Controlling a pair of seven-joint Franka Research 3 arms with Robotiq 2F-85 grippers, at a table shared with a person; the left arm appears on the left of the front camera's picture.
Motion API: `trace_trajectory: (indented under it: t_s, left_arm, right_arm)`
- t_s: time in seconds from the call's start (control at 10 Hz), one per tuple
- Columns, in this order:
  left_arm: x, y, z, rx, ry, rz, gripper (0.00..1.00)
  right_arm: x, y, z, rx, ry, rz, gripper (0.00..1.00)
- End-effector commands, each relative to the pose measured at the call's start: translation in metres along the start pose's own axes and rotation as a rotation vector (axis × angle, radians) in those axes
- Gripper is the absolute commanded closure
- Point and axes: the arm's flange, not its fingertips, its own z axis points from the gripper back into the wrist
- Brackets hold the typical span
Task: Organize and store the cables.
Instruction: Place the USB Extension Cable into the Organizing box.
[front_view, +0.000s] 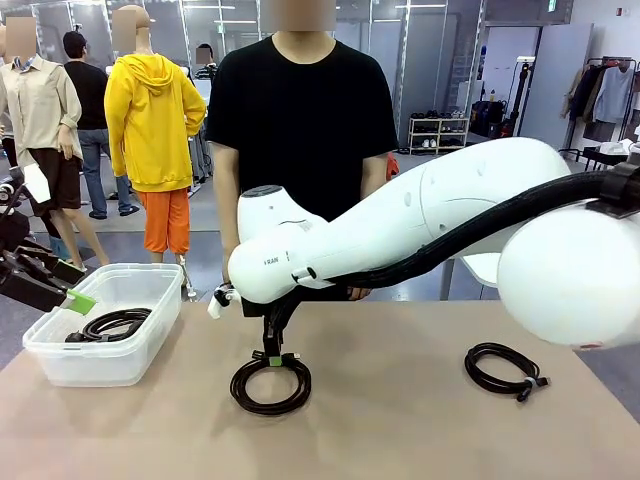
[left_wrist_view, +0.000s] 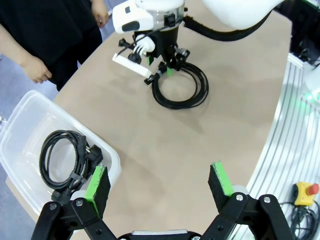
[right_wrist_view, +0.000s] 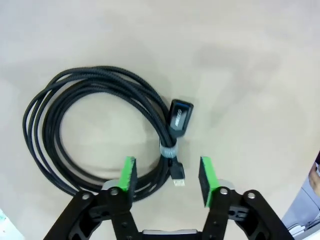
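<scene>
Bare table (front_view: 400, 430) between bin (front_view: 130, 345) and coil (front_view: 270, 407)

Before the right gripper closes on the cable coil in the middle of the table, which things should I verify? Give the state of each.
1. right gripper open, green pads apart: ok.
2. Tied part of the middle cable coil lies between the pads: ok.
3. Gripper low enough to grasp the coil: cannot tell.
4. person's hand away from the coil: ok.
5. clear bin has room, with one stored cable coil inside: ok.
6. left gripper, open at the bin's rim, leaves the way to the bin free: cannot tell.
</scene>
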Motion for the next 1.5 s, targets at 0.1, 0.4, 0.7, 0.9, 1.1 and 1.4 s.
trace_trajectory:
  t_s: [0.1,0.4,0.7,0.9,1.1,1.4]
  left_arm:
    - [0.000,-0.002,0.002,-0.001,0.019,0.010,0.00]
    - [0.017,0.005,-0.010,-0.009,0.054,-0.023,0.00]
    - [0.072,0.013,-0.048,-0.067,0.168,-0.134,0.00]
    - [0.106,0.008,-0.091,-0.065,0.272,-0.193,0.00]
    - [0.134,-0.009,-0.147,-0.057,0.391,-0.285,0.00]
    - [0.160,-0.037,-0.236,-0.047,0.509,-0.435,0.00]
  right_arm:
    - [-0.083,0.019,0.043,-0.012,-0.150,-0.041,0.03]
    - [-0.202,0.035,0.103,-0.094,-0.370,-0.137,0.00]
    - [-0.320,0.064,0.125,-0.148,-0.517,-0.305,0.00]
    - [-0.394,0.091,0.124,-0.164,-0.637,-0.407,0.00]
    - [-0.455,0.128,0.111,-0.189,-0.740,-0.497,0.00]
    - [-0.543,0.180,0.090,-0.245,-0.815,-0.659,0.00]
